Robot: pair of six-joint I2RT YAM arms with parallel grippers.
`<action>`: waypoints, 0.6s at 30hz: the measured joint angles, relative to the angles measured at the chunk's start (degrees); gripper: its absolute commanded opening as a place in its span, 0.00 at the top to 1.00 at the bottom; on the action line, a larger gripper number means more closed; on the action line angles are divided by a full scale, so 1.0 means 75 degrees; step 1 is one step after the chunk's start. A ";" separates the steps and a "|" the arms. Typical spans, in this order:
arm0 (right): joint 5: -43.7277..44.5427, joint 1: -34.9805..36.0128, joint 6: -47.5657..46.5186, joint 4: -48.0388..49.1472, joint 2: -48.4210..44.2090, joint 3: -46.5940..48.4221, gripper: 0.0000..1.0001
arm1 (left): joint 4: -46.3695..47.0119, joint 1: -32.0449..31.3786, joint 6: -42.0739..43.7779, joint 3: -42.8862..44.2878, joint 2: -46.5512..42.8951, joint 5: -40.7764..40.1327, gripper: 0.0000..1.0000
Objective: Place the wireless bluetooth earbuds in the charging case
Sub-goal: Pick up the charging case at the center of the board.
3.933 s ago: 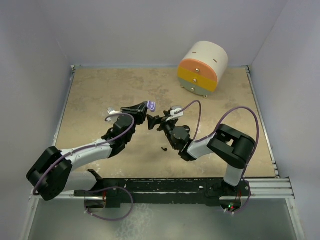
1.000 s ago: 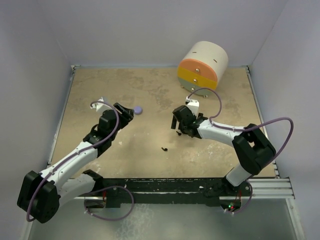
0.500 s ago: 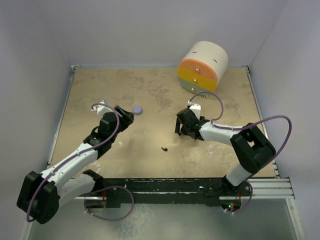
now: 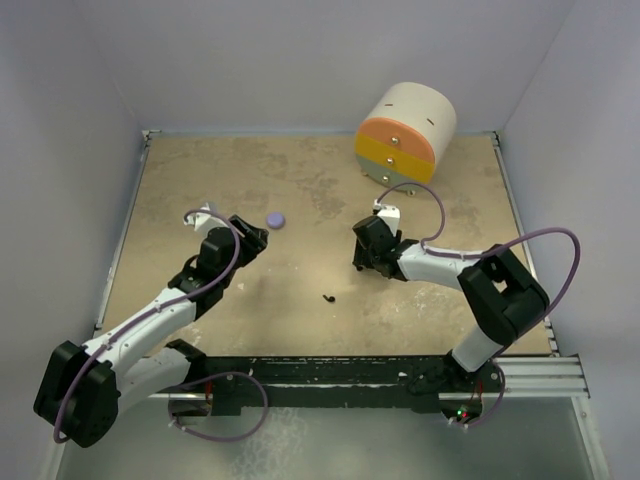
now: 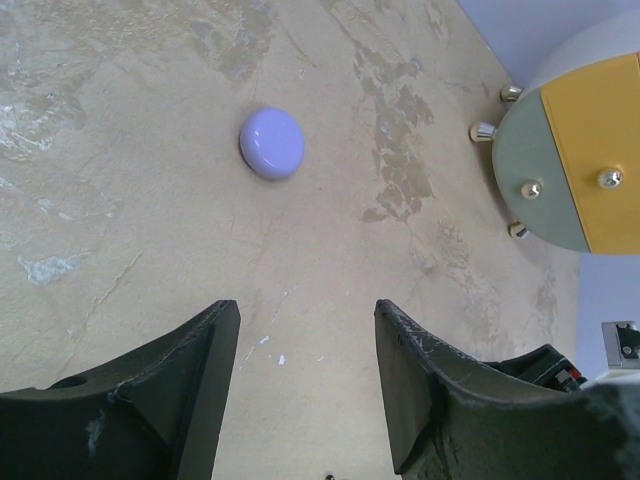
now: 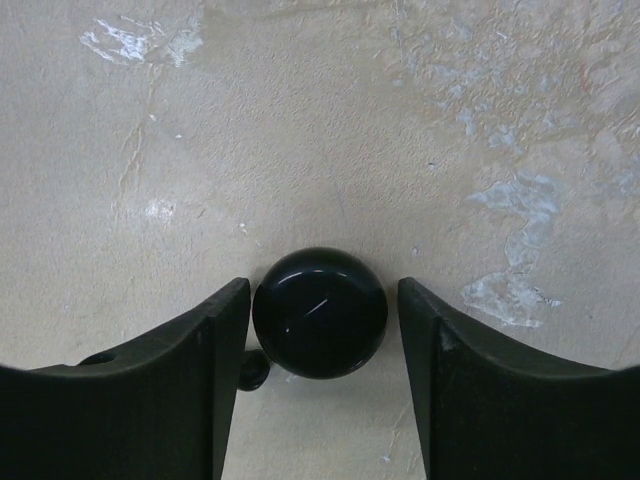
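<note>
The left gripper (image 5: pixel 305 330) hangs wide open and empty, the lavender round puck-shaped case (image 5: pixel 271 143) apart ahead of it. A black stemmed earbud (image 4: pixel 328 297) lies loose at 7 o'clock from the right gripper (image 4: pixel 360 256), whose spread jaws straddle the glossy black round case (image 6: pixel 320 313) unclamped: seemingly the pick-up step, needing a square, gentle close. A small dark bit (image 6: pixel 255 370) beside it may interfere; the cream cylindrical drawer unit (image 4: pixel 405 135) sits apart at 1 o'clock.

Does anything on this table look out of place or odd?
One tiny black earbud lies loose on the table between the two arms, apart from the lavender puck and the black puck that the right gripper straddles.
</note>
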 measured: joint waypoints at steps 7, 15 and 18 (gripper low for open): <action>0.0035 -0.0006 0.0044 0.0093 0.0052 0.0003 0.84 | 0.0035 0.0000 0.0000 -0.0017 0.0000 0.0006 0.45; 0.0134 0.0219 -0.0399 0.0111 -0.0087 0.0122 1.00 | 0.1250 0.0000 -0.0009 -0.0259 0.0210 0.1139 0.49; -0.0114 0.0300 -0.0898 0.0519 -0.0481 0.0221 1.00 | 0.2087 -0.0029 -0.0099 -0.0493 0.0504 0.1807 0.49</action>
